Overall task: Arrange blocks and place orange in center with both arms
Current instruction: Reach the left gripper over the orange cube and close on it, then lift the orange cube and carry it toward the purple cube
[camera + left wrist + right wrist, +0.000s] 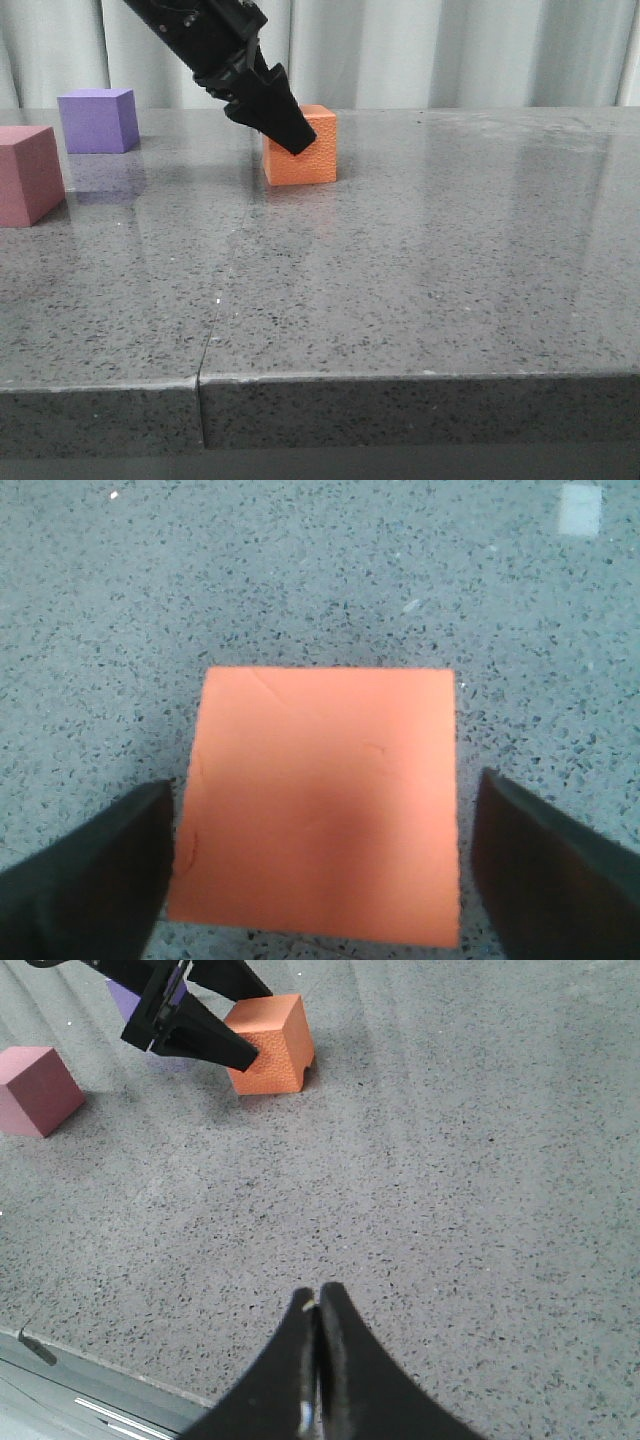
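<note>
Left gripper (320,880) wide astride orange cube (305,150), right gripper (318,1310) closed, empty; pink cube (28,175), purple cube (97,120) well aside.

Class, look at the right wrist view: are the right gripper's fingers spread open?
No. The right gripper has its two black fingertips pressed together, holding nothing above the bare table.

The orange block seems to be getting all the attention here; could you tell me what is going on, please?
The left hand is open with a finger on either side of the orange block, which sits on the grey table; a gap shows at each side, so it isn't gripped. The right hand is shut and empty, well away from it. The pink block and purple block stand apart at the table's left.
</note>
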You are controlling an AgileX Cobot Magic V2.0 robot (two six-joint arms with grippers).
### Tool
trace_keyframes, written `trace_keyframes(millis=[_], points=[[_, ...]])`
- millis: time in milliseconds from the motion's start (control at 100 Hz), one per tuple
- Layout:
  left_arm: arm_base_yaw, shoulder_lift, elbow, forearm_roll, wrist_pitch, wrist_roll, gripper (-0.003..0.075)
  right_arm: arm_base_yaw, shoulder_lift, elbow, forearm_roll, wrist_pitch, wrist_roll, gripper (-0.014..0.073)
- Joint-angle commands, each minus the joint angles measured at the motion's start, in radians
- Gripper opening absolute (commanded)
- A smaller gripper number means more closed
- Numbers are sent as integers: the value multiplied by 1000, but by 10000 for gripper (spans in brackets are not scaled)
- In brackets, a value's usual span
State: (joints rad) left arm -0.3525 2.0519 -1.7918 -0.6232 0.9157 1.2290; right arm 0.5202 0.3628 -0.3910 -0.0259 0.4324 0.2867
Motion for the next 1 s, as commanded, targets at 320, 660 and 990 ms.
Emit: trace_keyframes(millis=[320,660,990], points=[[-6,-57,-66,-40,15,-18,283,-2,6,-25,-13,-72,-10,-69],[-2,-133,-156,168,28,-459,283,-2,6,-25,-13,-72,-10,-69],[50,-258,-154,448,60,-869,283,-2,6,-25,-13,-72,-10,-69]])
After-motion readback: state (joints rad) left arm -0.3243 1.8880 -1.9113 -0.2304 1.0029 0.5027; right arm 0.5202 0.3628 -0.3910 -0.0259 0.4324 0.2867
